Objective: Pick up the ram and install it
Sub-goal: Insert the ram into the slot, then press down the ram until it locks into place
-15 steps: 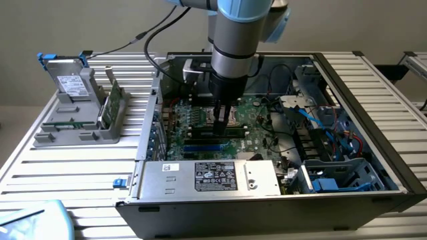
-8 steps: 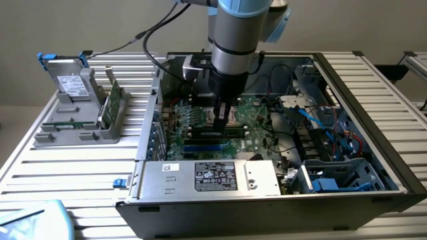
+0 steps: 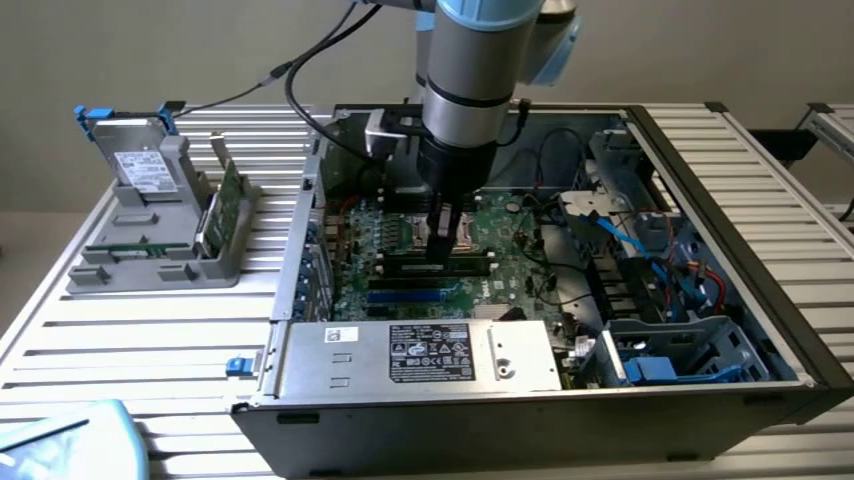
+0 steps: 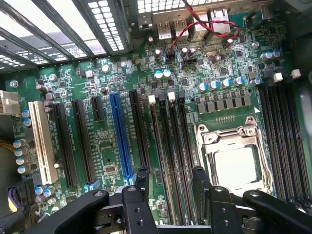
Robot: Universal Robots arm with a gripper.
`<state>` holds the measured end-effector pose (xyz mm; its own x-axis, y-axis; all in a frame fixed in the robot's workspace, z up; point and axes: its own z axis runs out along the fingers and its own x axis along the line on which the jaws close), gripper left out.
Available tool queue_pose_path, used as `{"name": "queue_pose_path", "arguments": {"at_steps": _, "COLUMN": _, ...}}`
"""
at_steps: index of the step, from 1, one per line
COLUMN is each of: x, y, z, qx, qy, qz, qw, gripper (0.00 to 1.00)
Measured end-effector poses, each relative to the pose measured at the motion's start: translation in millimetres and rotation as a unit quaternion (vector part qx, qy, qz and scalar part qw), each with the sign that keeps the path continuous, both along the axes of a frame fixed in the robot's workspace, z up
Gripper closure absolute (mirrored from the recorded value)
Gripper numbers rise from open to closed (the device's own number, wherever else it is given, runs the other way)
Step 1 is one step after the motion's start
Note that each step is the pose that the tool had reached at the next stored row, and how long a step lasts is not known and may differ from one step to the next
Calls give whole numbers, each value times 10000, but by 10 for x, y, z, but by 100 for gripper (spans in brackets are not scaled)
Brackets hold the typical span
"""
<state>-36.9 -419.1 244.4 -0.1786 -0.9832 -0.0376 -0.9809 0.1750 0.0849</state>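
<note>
While partly open and empty, gripper (image 3: 447, 248) directly above ram (image 3: 454, 266), apparently already seated.

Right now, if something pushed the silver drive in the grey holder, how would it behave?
Probably rigid: the silver drive looks like a metal box. It stands upright in the grey holder, so it might tip rather than slide.

Open case top, cables (image 3: 627, 235) and power supply (image 3: 420, 355) perhaps crowding motherboard (image 4: 112, 141)

Slatted metal table (image 3: 160, 340) under open computer case (image 3: 747, 300), grey rack (image 3: 160, 255).
</note>
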Motion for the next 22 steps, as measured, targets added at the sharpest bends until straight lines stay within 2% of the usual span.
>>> {"name": "queue_pose_path", "arguments": {"at_steps": 4, "x": 1, "y": 17, "z": 0, "qx": 1, "qy": -1, "qz": 101, "qw": 9999, "gripper": 51}}
{"name": "queue_pose_path", "arguments": {"at_steps": 12, "x": 2, "y": 19, "z": 14, "qx": 0, "qy": -47, "qz": 278, "qw": 9996, "gripper": 51}}
{"name": "queue_pose_path", "arguments": {"at_steps": 22, "x": 2, "y": 19, "z": 14, "qx": 0, "qy": -51, "qz": 301, "qw": 9995, "gripper": 51}}
